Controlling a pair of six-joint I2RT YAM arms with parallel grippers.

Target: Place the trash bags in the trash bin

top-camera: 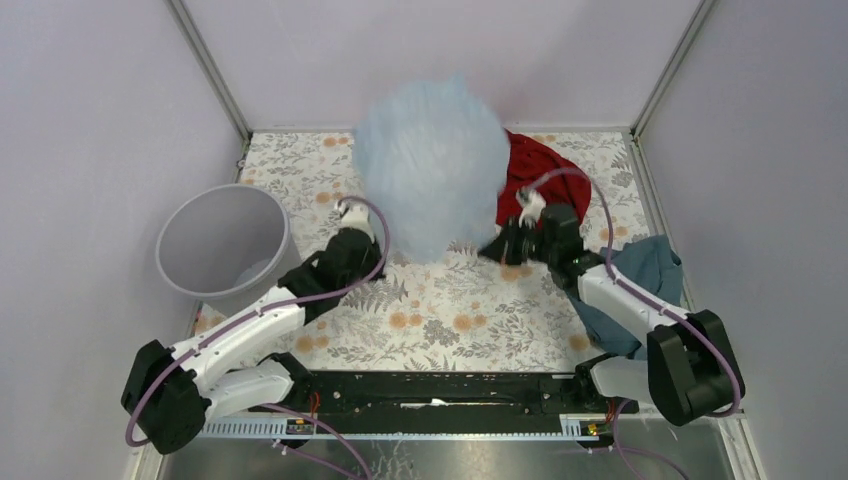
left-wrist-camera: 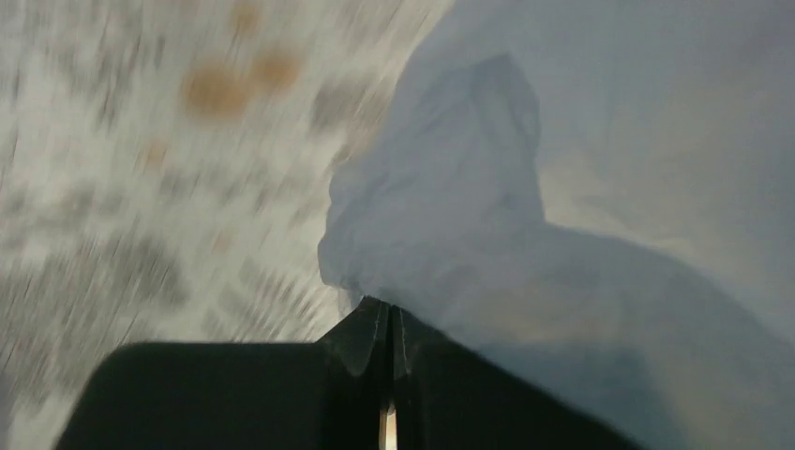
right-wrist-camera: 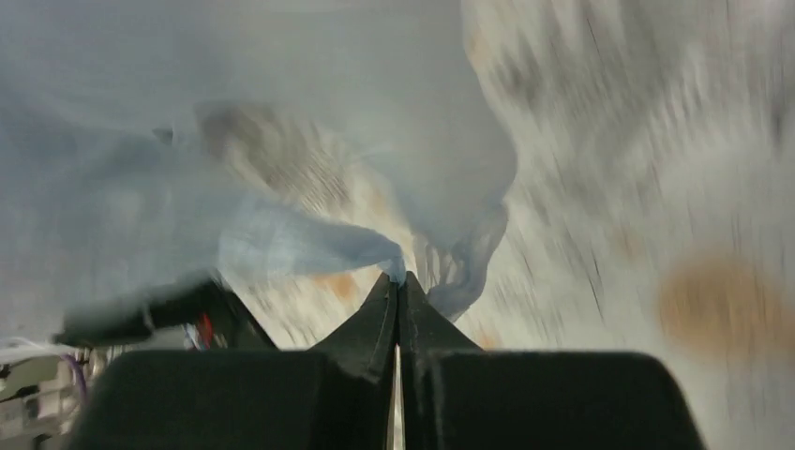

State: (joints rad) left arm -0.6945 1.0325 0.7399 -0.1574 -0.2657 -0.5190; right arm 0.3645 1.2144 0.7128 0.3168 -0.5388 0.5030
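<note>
The pale-blue translucent trash bag (top-camera: 432, 165) billows up, blurred, over the middle back of the table, held between both grippers. My left gripper (top-camera: 372, 232) is shut on the bag's left edge; the left wrist view shows the bag (left-wrist-camera: 525, 234) rising from the shut jaws (left-wrist-camera: 389, 309). My right gripper (top-camera: 515, 240) is shut on the bag's right edge; the right wrist view shows a bag strip (right-wrist-camera: 309, 239) pinched at the jaw tips (right-wrist-camera: 400, 278). The light-grey round trash bin (top-camera: 222, 240) stands upright at the left, open and apart from the bag.
A red cloth (top-camera: 535, 170) lies behind the right gripper, partly under the bag. A dark teal cloth (top-camera: 640, 275) lies at the right edge under the right arm. The table has a floral cover (top-camera: 450, 310). Walls enclose three sides.
</note>
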